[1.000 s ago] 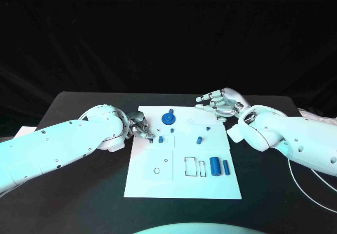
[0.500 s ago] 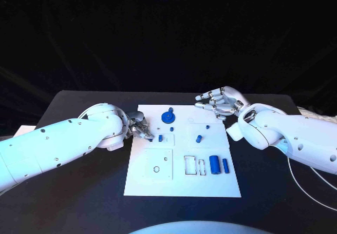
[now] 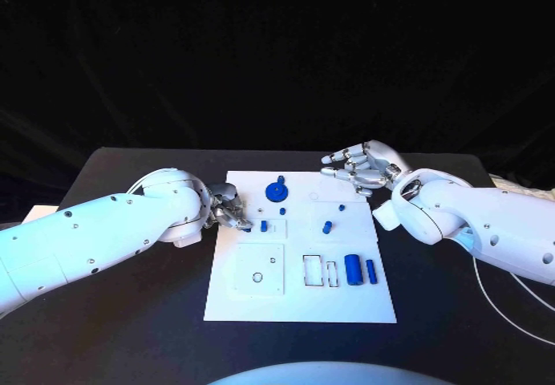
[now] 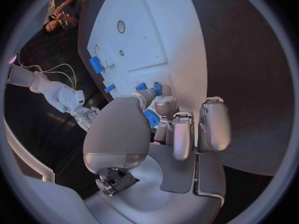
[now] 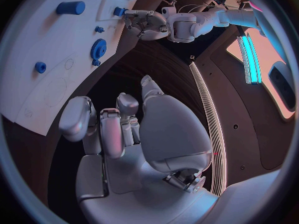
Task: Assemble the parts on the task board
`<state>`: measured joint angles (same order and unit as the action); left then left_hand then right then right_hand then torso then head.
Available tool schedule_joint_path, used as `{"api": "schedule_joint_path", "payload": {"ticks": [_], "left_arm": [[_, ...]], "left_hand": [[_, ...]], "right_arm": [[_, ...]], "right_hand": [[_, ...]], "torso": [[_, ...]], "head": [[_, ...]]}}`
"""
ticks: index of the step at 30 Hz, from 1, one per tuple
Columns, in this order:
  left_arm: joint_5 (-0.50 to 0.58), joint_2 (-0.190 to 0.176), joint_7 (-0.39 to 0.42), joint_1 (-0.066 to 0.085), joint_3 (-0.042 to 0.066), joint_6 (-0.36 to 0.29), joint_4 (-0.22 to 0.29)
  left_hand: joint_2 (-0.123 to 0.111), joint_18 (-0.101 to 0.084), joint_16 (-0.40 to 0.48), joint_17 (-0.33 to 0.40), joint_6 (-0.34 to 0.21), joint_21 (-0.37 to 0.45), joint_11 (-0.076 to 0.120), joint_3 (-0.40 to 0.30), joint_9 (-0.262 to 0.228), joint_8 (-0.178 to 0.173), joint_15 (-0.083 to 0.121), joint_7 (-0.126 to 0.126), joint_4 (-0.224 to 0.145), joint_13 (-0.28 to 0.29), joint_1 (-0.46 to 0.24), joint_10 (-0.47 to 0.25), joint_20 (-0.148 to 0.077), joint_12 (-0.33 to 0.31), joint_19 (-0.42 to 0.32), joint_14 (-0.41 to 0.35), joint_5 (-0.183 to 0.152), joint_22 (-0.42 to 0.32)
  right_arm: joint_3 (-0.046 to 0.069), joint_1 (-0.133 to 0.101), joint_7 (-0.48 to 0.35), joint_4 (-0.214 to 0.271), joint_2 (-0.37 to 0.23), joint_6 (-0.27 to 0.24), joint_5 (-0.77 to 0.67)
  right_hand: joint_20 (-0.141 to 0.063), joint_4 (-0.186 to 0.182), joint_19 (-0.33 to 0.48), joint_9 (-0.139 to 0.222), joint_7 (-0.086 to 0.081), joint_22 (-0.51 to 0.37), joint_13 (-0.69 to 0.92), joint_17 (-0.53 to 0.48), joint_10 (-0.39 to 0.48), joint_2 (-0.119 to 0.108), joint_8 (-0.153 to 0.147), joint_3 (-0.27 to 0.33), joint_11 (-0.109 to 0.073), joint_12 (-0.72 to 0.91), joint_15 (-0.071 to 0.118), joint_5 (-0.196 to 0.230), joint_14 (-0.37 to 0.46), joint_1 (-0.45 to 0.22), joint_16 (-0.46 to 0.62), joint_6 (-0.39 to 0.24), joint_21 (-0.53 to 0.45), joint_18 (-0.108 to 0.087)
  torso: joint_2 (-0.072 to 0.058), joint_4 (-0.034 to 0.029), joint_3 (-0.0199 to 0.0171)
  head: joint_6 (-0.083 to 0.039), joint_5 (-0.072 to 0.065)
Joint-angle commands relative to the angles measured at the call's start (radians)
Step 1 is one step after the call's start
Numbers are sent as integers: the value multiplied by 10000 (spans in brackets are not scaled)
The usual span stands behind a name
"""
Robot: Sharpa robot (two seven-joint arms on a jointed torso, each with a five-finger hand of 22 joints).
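The white task board (image 3: 301, 297) lies in the middle of the table. On it are a blue gear (image 3: 277, 192), several small blue parts such as one (image 3: 327, 226) near the middle, and a thick blue cylinder (image 3: 353, 271) next to a thinner one (image 3: 371, 269). My left hand (image 3: 228, 210) is at the board's left edge. In the left wrist view it (image 4: 156, 134) pinches a small blue part (image 4: 151, 118) between thumb and finger. My right hand (image 3: 362, 168) hovers over the board's far right corner with loosely bent fingers, holding nothing (image 5: 124, 129).
The board has rectangular recesses (image 3: 313, 271) and a raised square plate with a small round hole (image 3: 257, 278). Black table (image 3: 115, 337) surrounds the board on all sides. A white cable (image 3: 497, 305) trails under the right arm.
Both hands stay almost where they were. The left hand keeps its pinch on the small blue part at the board's left edge.
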<state>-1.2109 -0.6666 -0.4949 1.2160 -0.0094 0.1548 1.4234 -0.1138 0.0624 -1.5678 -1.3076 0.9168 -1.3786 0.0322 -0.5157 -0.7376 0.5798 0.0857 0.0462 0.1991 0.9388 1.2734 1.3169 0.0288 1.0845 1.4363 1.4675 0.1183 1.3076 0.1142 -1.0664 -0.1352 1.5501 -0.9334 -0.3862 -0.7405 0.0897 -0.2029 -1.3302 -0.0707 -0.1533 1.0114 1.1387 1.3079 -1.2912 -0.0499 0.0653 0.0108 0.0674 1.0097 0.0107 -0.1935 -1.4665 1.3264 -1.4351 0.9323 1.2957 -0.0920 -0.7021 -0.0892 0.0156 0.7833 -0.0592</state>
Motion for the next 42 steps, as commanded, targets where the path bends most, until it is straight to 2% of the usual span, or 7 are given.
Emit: {"api": "schedule_joint_path", "payload": {"ticks": [1, 6, 11, 19, 22, 31, 42], "left_arm": [[-21, 69, -110, -46, -38, 410, -29], [58, 160, -214, -43, -38, 366, -141], [196, 288, -311, -38, -38, 382, -283], [295, 508, -536, -25, -38, 570, -437], [301, 587, -666, -20, -38, 607, -491], [280, 664, -894, -15, -38, 682, -547], [242, 690, -1042, -14, -36, 621, -581]], "left_hand": [[-57, 8, -30, -2632, 38, -36, 20, -1066, -17, 63, 0, -92, -977, 22, 47, 88, -21, -22, 36, 1033, 27, 109], [-91, 4, -30, -2632, 118, -41, 27, -1140, -57, 128, 4, -107, -902, 28, -84, 116, -25, -5, 44, 1033, 17, 126], [-217, -8, -30, -2632, 227, -77, 67, -1142, -143, 233, 35, -172, -779, 53, -345, 175, -44, 37, 80, 1033, 1, 189], [-445, -36, -30, -2632, 416, -156, 141, -921, -191, 285, 96, -263, -500, 102, -968, 270, -100, 109, 154, 1033, -8, 313], [-455, -54, -30, -2632, 521, -211, 170, -783, -206, 306, 120, -298, -311, 148, -1319, 324, -123, 162, 201, 1033, -5, 395], [-521, -81, -30, -2632, 636, -292, 206, -591, -228, 329, 151, -340, -210, 234, -1603, 405, -155, 251, 266, 1033, -5, 511], [-566, -105, -30, -2632, 770, -362, 238, -310, -246, 348, 180, -377, -52, 298, -1943, 488, -185, 319, 326, 1033, -9, 615]], "right_arm": [[0, 8, -63, 9, 6, 135, -37], [0, 8, -51, 5, 7, 145, -41], [-1, 9, -40, 11, 11, 165, -43], [-1, 8, -25, 20, 13, 198, -44], [-1, 8, -18, 25, 13, 205, -44], [-1, 8, -15, 19, 15, 219, -45], [-1, 8, -18, 3, 38, 226, -45]], "right_hand": [[7, 18, 44, -8, -18, -5, -9, 388, 78, 94, 19, 63, -19, -65, 26, -66, -548, 34, 35, 34, -60, -143], [7, 18, 44, -8, -18, -5, -9, 388, 78, 94, 19, 63, -19, -65, 26, -66, -548, 34, 35, 34, -60, -143], [7, 18, 44, -8, -18, -5, -9, 388, 78, 94, 19, 63, -19, -65, 26, -66, -548, 34, 35, 34, -60, -143], [7, 18, 44, -8, -18, -5, -9, 388, 78, 94, 19, 63, -19, -65, 26, -66, -548, 34, 35, 34, -60, -143], [6, 21, 48, -9, -18, -18, -23, 373, 87, 107, 20, 65, -20, -80, 26, -70, -545, 40, 46, 35, -68, -146], [6, 23, 51, -9, -17, -28, -34, 362, 93, 117, 20, 67, -21, -92, 26, -72, -543, 44, 54, 35, -74, -147], [6, 27, 52, -9, -17, -33, -31, 362, 91, 121, 21, 69, -21, -87, 27, -75, -543, 49, 55, 36, -78, -148]], "torso": [[4, 6, -5], [4, -4, -6], [5, 17, -18], [-3, 17, -17], [1, 13, -15], [2, -7, -8], [4, -1, 4]], "head": [[2, 11], [-10, -1], [-26, -2], [-25, -11], [-32, -16], [-10, -41], [9, -44]]}}
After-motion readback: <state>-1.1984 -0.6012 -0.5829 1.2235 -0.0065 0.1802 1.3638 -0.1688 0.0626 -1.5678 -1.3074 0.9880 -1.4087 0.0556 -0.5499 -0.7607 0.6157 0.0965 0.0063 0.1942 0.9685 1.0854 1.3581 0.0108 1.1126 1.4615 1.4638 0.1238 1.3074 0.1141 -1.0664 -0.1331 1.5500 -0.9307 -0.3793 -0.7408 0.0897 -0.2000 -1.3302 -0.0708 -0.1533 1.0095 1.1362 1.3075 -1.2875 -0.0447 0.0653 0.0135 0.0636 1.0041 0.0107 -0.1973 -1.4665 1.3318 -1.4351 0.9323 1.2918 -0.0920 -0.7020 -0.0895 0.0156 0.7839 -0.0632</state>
